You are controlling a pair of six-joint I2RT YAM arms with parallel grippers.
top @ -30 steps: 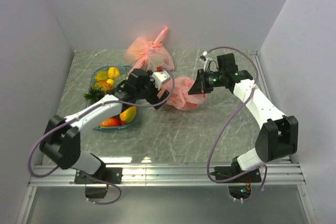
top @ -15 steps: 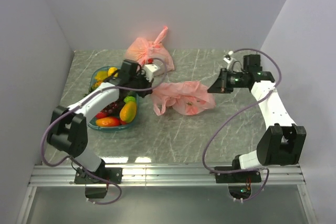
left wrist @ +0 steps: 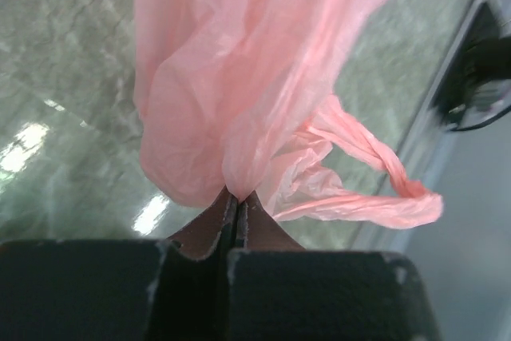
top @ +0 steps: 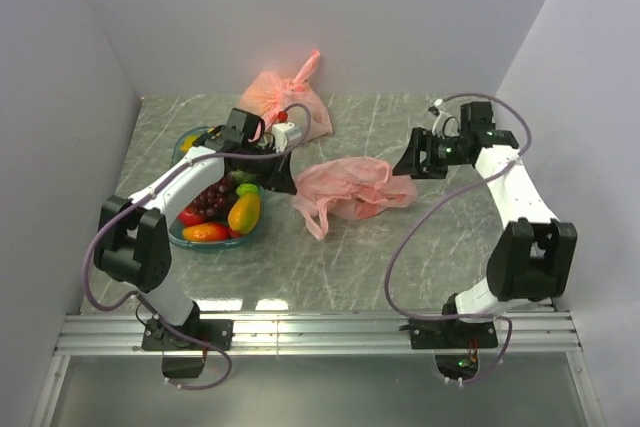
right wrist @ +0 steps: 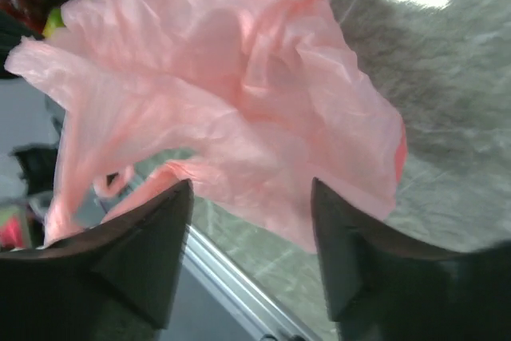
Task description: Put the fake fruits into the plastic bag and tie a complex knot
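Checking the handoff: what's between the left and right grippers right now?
The plastic bag, crumpled, spans that gap in the top view. The left gripper is shut on one end of it; the right gripper is open at the other end.

White arms [top: 190, 182] carry black joints [top: 128, 250] and purple cables [top: 389, 282]

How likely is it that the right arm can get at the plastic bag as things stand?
Probably yes. The right arm has its jaws open right at one end of the plastic bag, nothing between. The left arm pinches the opposite end.
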